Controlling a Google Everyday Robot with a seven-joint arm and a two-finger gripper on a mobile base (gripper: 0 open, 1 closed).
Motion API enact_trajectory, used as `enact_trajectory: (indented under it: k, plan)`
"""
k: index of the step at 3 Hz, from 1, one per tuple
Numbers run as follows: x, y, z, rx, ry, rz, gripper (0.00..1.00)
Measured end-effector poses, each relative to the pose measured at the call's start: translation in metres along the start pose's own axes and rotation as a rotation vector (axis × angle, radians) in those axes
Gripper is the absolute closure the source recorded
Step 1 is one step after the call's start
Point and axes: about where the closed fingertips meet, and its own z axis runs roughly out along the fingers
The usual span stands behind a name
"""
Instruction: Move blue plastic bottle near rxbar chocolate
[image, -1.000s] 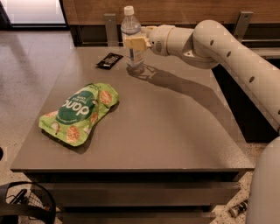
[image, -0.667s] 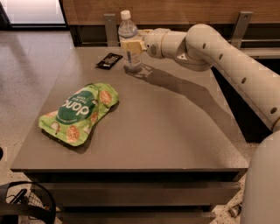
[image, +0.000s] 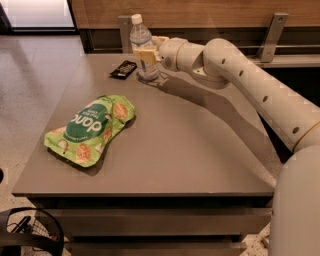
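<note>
Your gripper (image: 145, 55) is clamped around the blue plastic bottle (image: 140, 37), which stands upright at the far end of the table (image: 190, 150), just beside the rxbar chocolate (image: 123, 69) — a crooked release could topple it onto the bar.

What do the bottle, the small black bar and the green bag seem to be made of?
The bottle looks like clear, bluish plastic: one sees through it; its white cap is likely plastic. The bar has a dark wrapper, probably film or foil. The bag seems glossy printed film: crinkled, catching light. The gripper is closed on the bottle near the far edge of the table.
</note>
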Motion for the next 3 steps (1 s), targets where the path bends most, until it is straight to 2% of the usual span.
enact_trajectory:
  k: [3]
  plan:
    - [0.0083,-0.0004,0.0036,0.014,-0.015,0.011,1.00]
